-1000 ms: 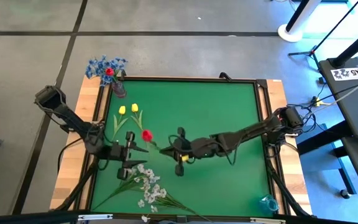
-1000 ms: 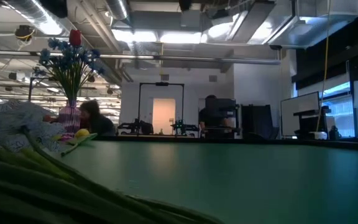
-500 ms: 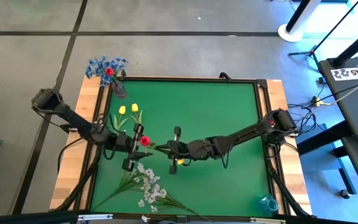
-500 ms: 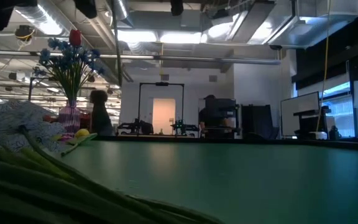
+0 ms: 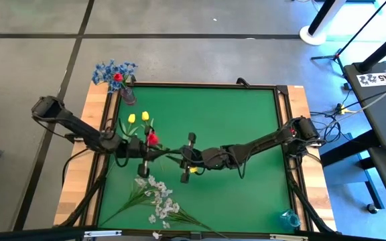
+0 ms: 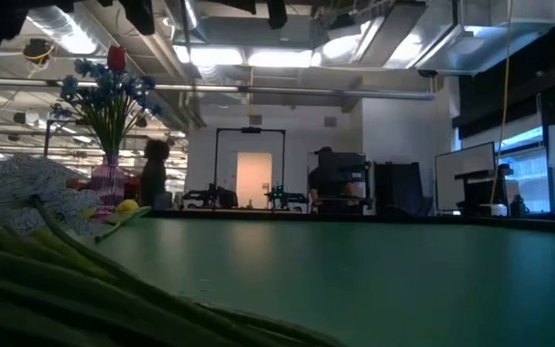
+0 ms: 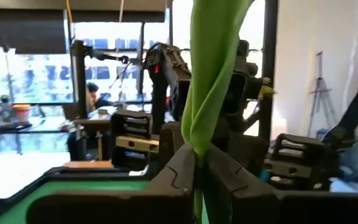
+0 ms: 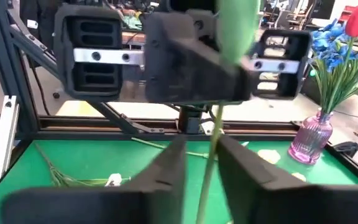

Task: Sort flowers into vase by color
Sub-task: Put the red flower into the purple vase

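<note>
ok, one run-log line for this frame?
phase: handover | left gripper: shut on red tulip stem | right gripper: open around stalk | pink glass vase: blue sprigs, one red tulip

Worktop point(image 5: 240, 127): green mat in dark frame, bare wood strips along both side edges. On it: pink glass vase point(image 5: 128, 97) at far-left corner, upright, w/ blue sprigs point(image 5: 112, 70) + one red tulip point(image 5: 117, 77) in it. Two yellow tulips point(image 5: 138, 118) lie on mat just nearer than vase, buds side by side, stalks running toward near edge. White blossom sprays point(image 5: 158, 201) spread flat at near-left, stalks fanning to near edge. Small clear blue-tinted glass item point(image 5: 288, 218) at near-right corner; kind can't tell. Rest of mat, centre + right, bare green.
</note>
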Controlling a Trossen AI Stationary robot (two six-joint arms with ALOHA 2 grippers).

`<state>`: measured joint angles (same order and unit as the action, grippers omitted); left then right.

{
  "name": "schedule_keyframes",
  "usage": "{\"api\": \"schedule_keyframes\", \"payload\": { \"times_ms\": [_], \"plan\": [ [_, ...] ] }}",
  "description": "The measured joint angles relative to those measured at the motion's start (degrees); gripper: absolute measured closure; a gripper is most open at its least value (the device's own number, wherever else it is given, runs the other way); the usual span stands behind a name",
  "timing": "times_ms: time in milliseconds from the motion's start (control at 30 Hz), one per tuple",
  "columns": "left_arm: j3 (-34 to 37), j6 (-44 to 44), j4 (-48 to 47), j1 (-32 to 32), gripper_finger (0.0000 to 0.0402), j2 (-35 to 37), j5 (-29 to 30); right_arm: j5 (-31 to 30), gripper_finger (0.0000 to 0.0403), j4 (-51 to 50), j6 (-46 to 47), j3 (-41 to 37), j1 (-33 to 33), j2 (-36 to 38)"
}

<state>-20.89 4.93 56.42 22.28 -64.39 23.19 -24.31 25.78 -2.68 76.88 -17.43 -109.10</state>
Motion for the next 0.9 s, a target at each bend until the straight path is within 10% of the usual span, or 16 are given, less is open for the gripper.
{"api": "schedule_keyframes", "payload": {
  "times_ms": [167, 533, 900],
  "plan": [
    [-6.2, 2.4, -22.1, 0.1, 0.0396, 6.6, 8.0, -1.8, 0.0199, 0.6, -2.7, 0.0, -0.1, 0.1],
    [-11.7, 16.4, -48.0, -1.9, 0.0395, 27.4, 55.1, -6.0, 0.0053, 5.3, -5.2, -2.3, -0.2, -0.5],
    [3.1, 22.9, -29.1, -28.1, 0.0395, 39.4, 39.1, -4.2, 0.0067, 20.9, -9.7, -8.9, 0.3, -1.0]
  ]
}}
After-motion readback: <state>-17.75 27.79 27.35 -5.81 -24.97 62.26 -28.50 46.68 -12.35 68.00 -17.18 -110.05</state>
